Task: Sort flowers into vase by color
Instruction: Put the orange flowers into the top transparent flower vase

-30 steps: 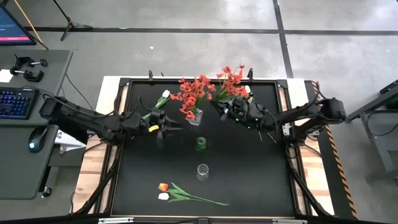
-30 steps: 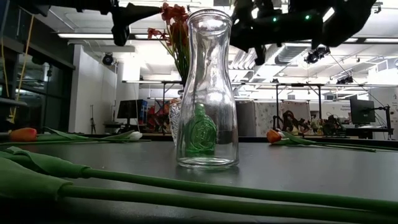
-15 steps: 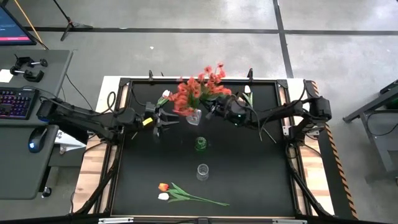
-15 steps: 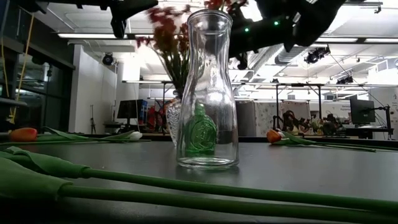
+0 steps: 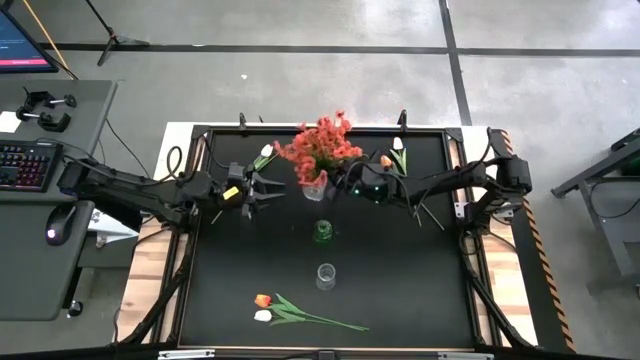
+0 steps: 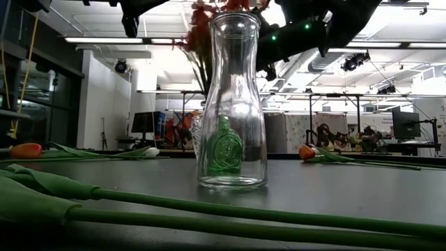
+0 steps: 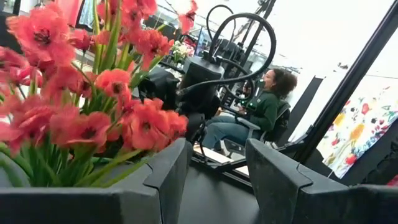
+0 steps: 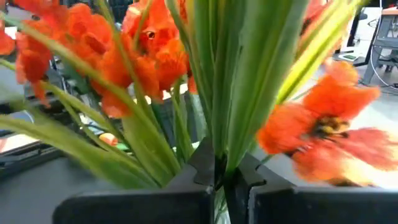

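Red blossom sprays (image 5: 319,146) fill the far vase (image 5: 314,186), right gripper (image 5: 352,186) jaws clamping their stalks, left gripper (image 5: 262,190) jaws wide and empty, tulips (image 5: 263,307) on the counter (image 5: 400,290) unsorted.

A second ago the right gripper (image 5: 352,187) held its red blossom spray (image 5: 335,140) off to the right of the far clear vase (image 5: 314,186); since then it has swung in leftward, and that spray now stands bunched together with the red sprays already in the vase, forming one cluster above it. With the arm moved over, an orange tulip (image 5: 386,161) and a white tulip (image 5: 398,144) lying on the mat have come into sight. The left gripper (image 5: 263,188) has drawn back slightly to the left, away from the vase.
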You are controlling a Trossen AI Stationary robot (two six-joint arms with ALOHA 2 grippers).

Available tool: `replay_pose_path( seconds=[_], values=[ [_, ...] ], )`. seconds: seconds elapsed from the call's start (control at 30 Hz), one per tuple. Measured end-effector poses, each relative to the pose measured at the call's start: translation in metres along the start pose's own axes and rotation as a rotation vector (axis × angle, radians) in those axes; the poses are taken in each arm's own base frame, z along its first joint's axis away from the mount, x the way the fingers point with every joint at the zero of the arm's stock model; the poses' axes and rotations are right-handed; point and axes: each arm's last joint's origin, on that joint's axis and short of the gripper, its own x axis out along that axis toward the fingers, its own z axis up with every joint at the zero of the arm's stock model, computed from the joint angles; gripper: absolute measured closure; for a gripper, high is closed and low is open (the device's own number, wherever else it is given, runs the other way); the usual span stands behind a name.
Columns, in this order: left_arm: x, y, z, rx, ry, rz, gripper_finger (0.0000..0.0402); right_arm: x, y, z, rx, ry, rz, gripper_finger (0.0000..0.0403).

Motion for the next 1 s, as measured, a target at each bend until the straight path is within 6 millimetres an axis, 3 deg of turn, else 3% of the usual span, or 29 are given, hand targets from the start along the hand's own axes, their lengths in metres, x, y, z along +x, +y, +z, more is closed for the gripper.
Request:
replay_pose_path(
  seconds=[0.13, 0.43, 0.57, 0.8, 1.0],
  values=[
    [0.000, 0.000, 0.000, 0.000, 0.000, 0.000, 0.0248, 0.000, -0.001, -0.003, -0.014, 0.028, -0.005, 0.0376],
    [0.000, 0.000, 0.000, 0.009, 0.000, 0.001, 0.0248, -0.016, -0.005, 0.012, -0.036, 0.077, -0.012, 0.0218],
    [0.000, 0.000, 0.000, 0.010, 0.001, 0.001, 0.0248, -0.029, -0.008, 0.020, -0.029, 0.144, 0.037, 0.0173],
    [0.000, 0.000, 0.000, 0.010, -0.006, 0.015, 0.0248, -0.036, -0.013, 0.028, 0.001, 0.146, 0.024, 0.0161],
    [0.000, 0.001, 0.000, 0.007, -0.007, 0.018, 0.0248, -0.032, -0.019, 0.029, 0.076, 0.128, -0.009, 0.0191]
  ],
)
